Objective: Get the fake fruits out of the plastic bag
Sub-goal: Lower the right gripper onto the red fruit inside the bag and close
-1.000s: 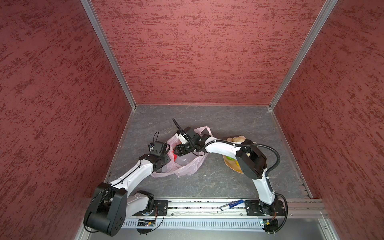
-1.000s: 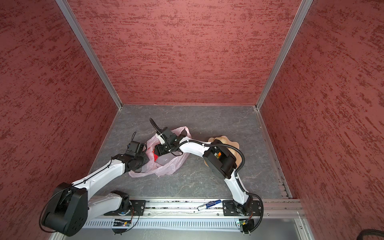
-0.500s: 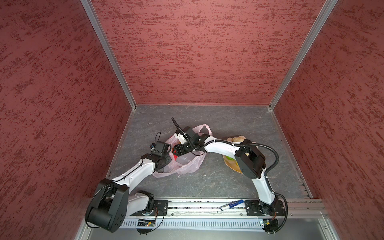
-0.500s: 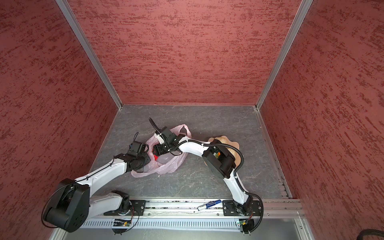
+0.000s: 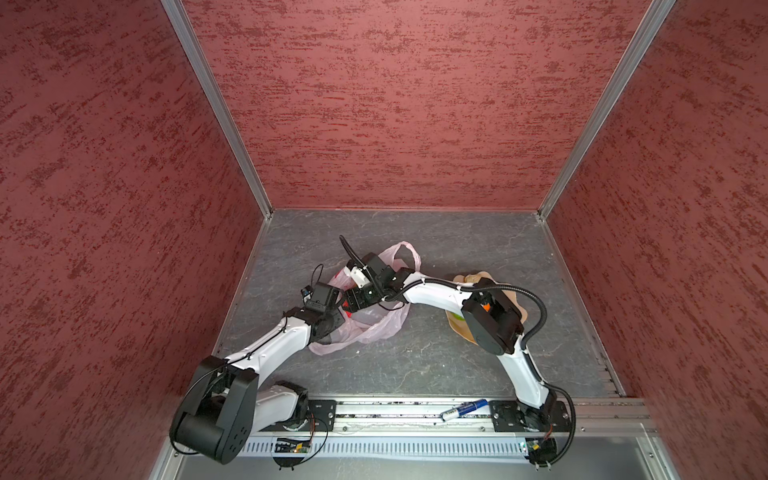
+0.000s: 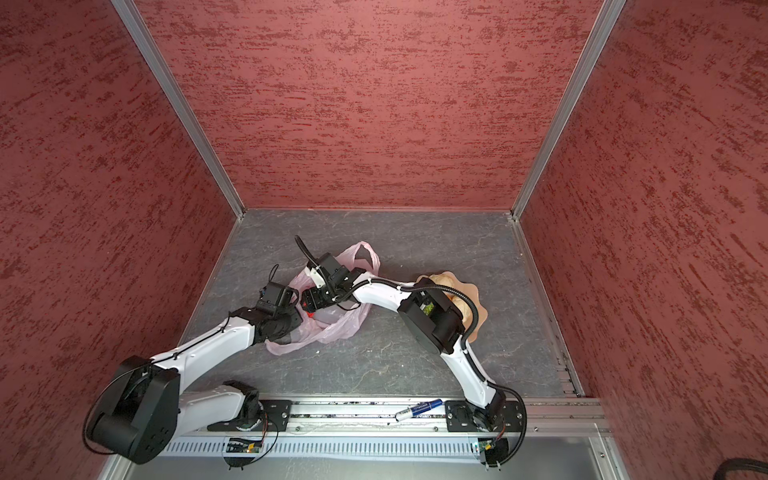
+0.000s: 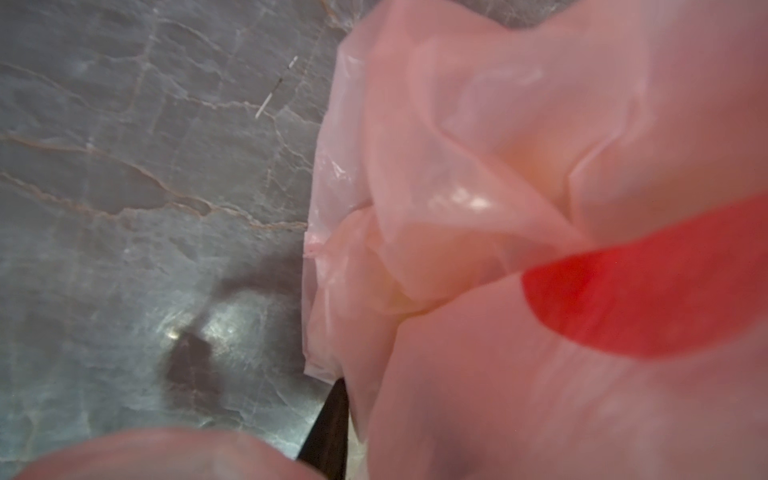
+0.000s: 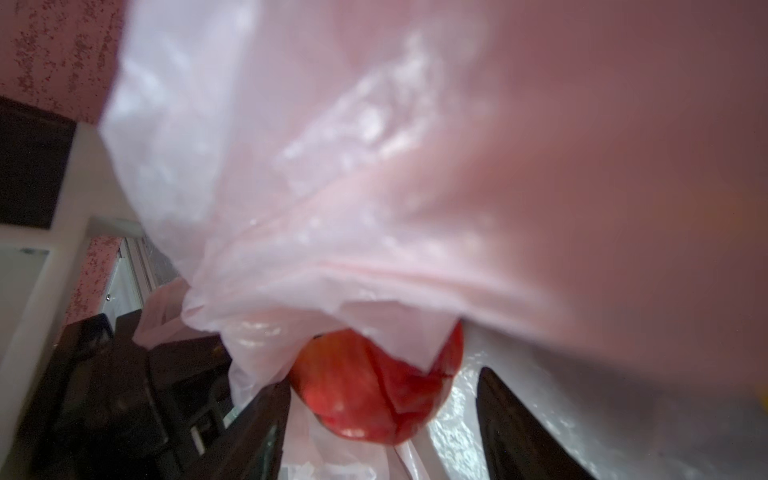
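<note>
Right wrist view: the red fruit [image 8: 374, 395] sits in the mouth of the plastic bag [image 8: 415, 187], its top half under a loose flap of film. The right gripper [image 8: 384, 376] straddles it. Its fingers [image 8: 511, 424] stand wide apart. One lies close against the fruit, and the other shows a sliver of shiny film between pad and fruit, so there is no clamp yet.

Step in hand, as I read it: the right arm picks the red fruit out while the left arm holds the bag's mouth up.

The next move calls for closing on the fruit's body alone. The flap across its top could get caught in the pinch (thin film would drag the whole bag along). After that comes a lift clear of the rim, presumably toward the peach bowl [image 5: 517, 303].

Left gripper [image 5: 336, 320]: in the left wrist view only one dark finger [image 7: 328, 424] shows. Film lies against it and covers its partner. The gap looks narrow, and the gathered film reads as a pinch on the bag's edge. The red printed mark [image 7: 644, 291] is close to the lens.

Position: in both top views the bag lies crumpled on the grey table [image 5: 415, 361], left of centre, with both grippers meeting at it. The bowl is to its right, apart from it and largely under the right arm's elbow. I cannot tell how many fruits remain in the bag.
</note>
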Controlling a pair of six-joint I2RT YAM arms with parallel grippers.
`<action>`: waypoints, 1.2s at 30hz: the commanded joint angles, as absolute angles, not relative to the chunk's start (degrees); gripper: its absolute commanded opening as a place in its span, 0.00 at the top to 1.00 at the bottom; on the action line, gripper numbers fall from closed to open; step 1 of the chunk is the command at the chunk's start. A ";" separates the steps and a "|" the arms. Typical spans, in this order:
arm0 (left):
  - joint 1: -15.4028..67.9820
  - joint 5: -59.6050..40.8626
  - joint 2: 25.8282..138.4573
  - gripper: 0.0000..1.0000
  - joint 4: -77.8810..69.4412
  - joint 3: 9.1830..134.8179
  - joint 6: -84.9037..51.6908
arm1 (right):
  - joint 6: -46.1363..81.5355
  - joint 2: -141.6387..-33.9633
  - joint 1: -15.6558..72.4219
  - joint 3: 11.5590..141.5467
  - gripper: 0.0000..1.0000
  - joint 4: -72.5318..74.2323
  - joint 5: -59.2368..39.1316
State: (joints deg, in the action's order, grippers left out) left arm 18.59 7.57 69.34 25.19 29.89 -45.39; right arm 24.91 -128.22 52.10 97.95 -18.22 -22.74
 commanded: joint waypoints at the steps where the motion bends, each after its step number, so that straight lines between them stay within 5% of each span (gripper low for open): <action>1: 19.17 7.47 69.35 0.73 24.03 30.61 -45.24 | 25.89 -130.28 52.65 100.37 0.28 -17.24 -23.41; 8: 19.69 7.74 69.09 0.73 24.63 31.39 -44.96 | 28.21 -132.88 52.65 102.97 0.28 -16.79 -22.53; 23: 18.82 9.14 64.49 0.72 28.92 32.20 -45.26 | 28.94 -129.99 52.21 100.60 0.50 -16.40 -18.63; 36: 17.75 10.73 61.52 0.72 30.77 33.55 -45.22 | 26.05 -122.40 52.27 98.29 0.55 -22.70 -14.65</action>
State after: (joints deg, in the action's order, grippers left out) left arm 18.15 9.50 62.28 29.82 32.03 -45.39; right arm 27.49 -126.13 52.07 98.89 -20.71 -16.95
